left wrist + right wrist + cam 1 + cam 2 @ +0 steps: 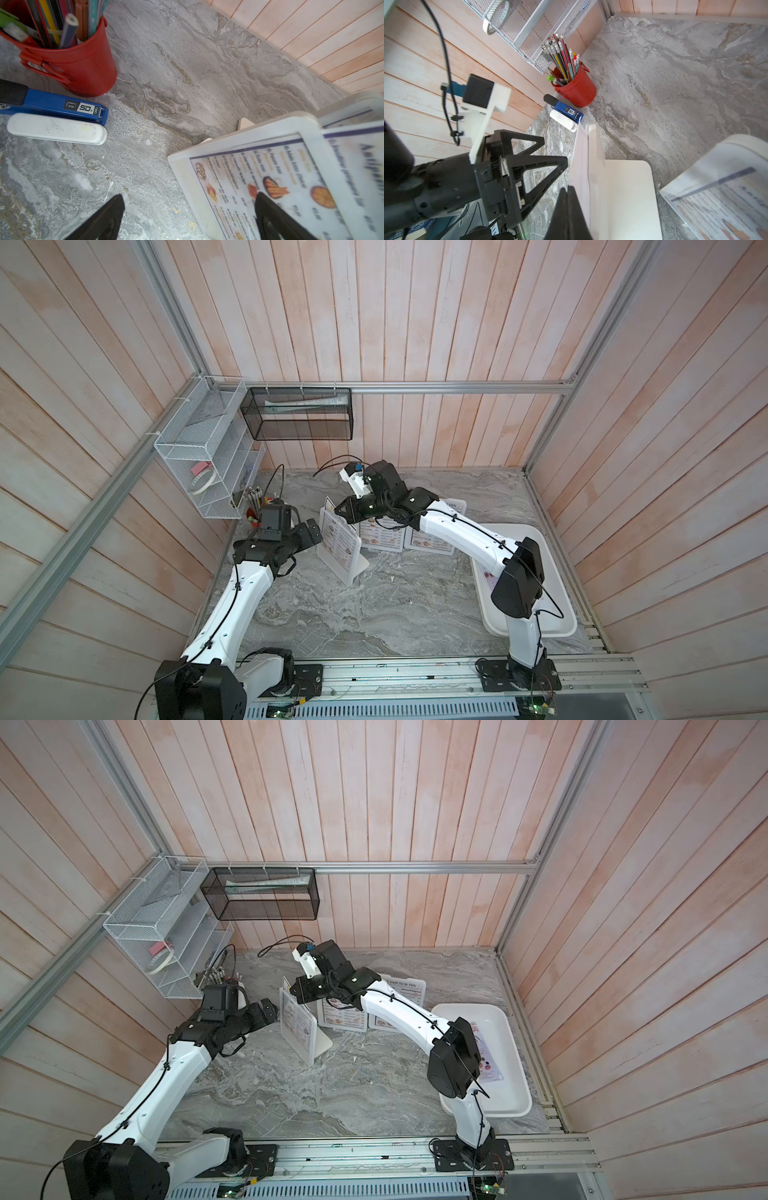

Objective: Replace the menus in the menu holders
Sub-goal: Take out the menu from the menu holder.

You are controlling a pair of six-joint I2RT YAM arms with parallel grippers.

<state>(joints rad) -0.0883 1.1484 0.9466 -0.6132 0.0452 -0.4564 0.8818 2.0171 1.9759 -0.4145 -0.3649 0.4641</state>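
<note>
Right gripper (pixel 568 193): clamped on menu (pixel 580 158) top edge | left gripper (pixel 189 195): jaws wide apart, empty, just beside menu holder (pixel 360 566) | desk (pixel 374 614) front half: mostly bare marble, white tray at right.

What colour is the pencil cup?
The pencil cup is red; the left wrist view shows it best.

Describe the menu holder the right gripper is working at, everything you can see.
The turned menu holder is a white plastic frame with rounded corners, a clear front showing food photos, and a wedge back. It stands upright on the grey marble-look table, facing the open left gripper. A menu sheet sticks out of its top, pinched by the shut right gripper.
</note>
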